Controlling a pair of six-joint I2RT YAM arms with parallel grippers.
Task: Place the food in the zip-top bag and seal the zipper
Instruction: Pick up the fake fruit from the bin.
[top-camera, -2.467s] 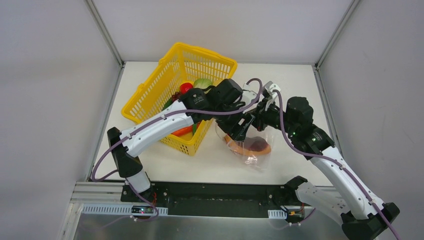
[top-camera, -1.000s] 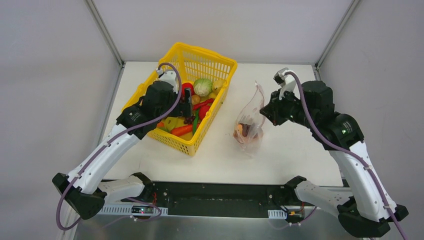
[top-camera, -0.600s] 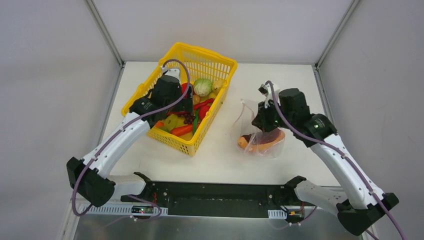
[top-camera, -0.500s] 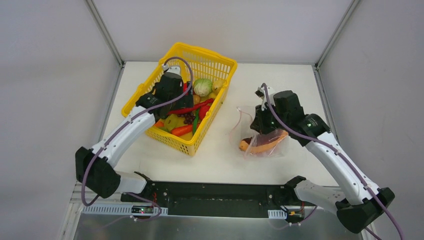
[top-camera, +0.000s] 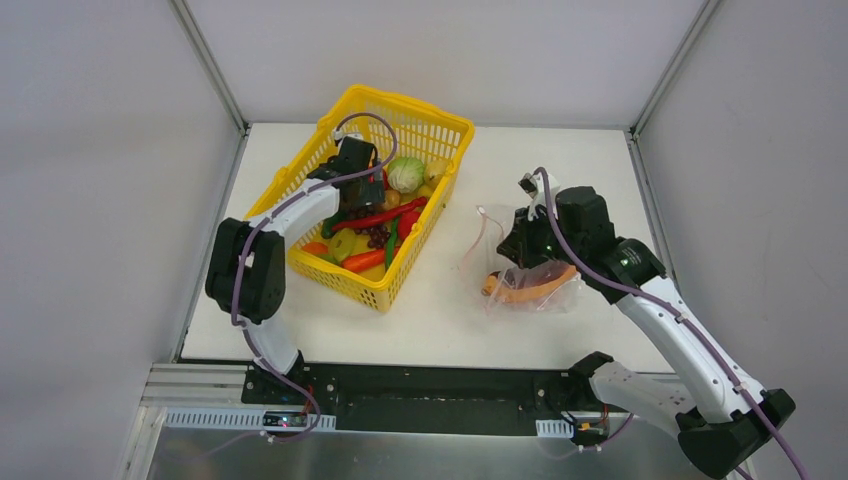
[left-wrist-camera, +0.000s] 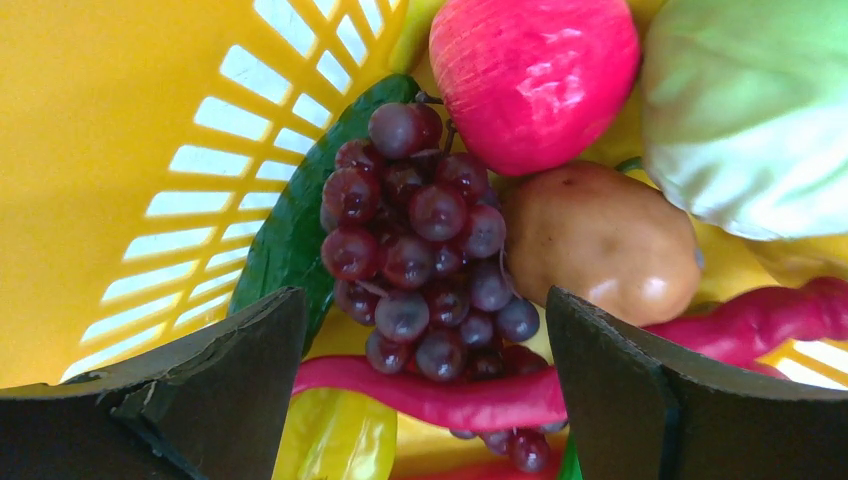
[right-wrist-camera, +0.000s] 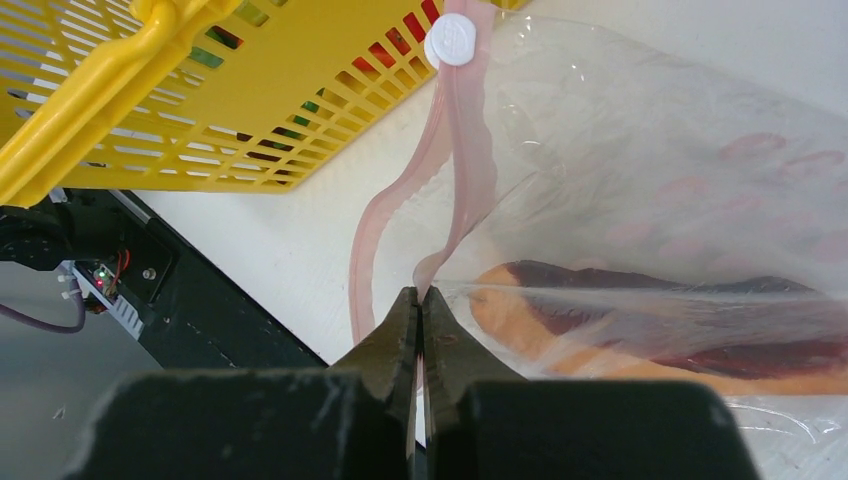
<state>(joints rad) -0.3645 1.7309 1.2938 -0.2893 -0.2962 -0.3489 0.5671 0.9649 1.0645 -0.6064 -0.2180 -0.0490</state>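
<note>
Left pincer (left-wrist-camera: 425, 330) gapes wide, empty, above the grapes (left-wrist-camera: 420, 250) in the basket (left-wrist-camera: 120, 100): light, knobbly, probably best pinched across the bunch. Right pincer (right-wrist-camera: 421, 300) is clamped on the floppy, slippery-looking bag (right-wrist-camera: 650, 180) at its mouth edge, long orange-tan food and a dark red-brown piece inside.

Yellow lattice basket (top-camera: 425, 128) upper centre-left of overhead view, set askew on white table (top-camera: 580, 170). Same basket fills upper left of right wrist view (right-wrist-camera: 120, 85) and left side of left wrist view (left-wrist-camera: 100, 100). Aluminium post (top-camera: 210, 65) at rear left corner, another (top-camera: 668, 65) at rear right. Grey walls (top-camera: 90, 200) all round. Black base plate (top-camera: 440, 400) along table's lower edge, slotted white cable duct (top-camera: 240, 418) under it.
</note>
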